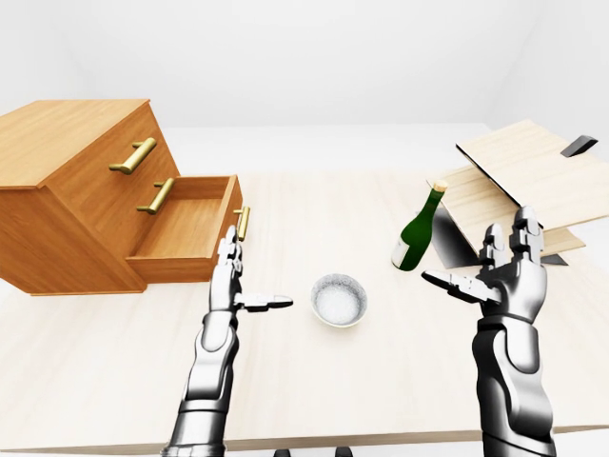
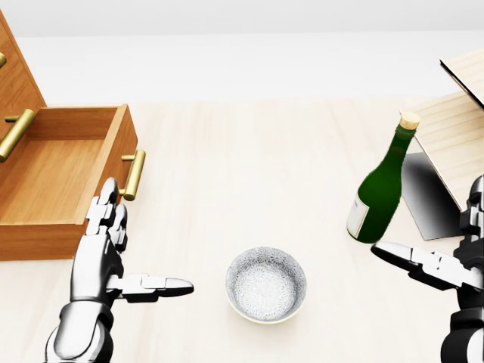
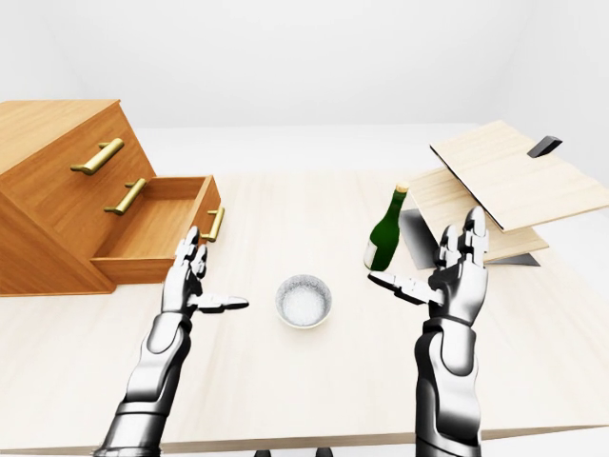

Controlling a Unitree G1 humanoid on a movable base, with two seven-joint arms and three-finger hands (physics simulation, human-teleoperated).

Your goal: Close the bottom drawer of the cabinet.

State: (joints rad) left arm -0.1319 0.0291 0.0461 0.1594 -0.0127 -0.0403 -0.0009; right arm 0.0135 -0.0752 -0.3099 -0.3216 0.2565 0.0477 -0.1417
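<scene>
Bottom drawer (image 1: 186,228): pulled well out of the wooden cabinet (image 1: 67,195), at the left of the left-eye view; its inside looks bare.
Drawer handle (image 2: 134,175): a brass bar on the drawer's face, turned toward the middle of the table (image 2: 249,159), so a push on that face toward the cabinet should shut it.
Left hand (image 2: 106,261): fingers spread, thumb out sideways, holding nothing; it is raised just beside the drawer's face and below the handle in the head view, apparently placed to press the face. Whether it touches the wood I cannot tell.
Right hand (image 3: 452,271): fingers apart, empty, held up near the bottle and well away from the drawer; it seems to have no part in this step.
Green bottle (image 2: 382,181): upright with a cork, right of centre.
Bowl (image 2: 266,284): speckled, between the hands, clear of the likely push path.
Tilted wooden boards (image 1: 519,181): at the right; what they are is hard to say.
Hidden: the head view cuts off most of the cabinet and the top handle.
</scene>
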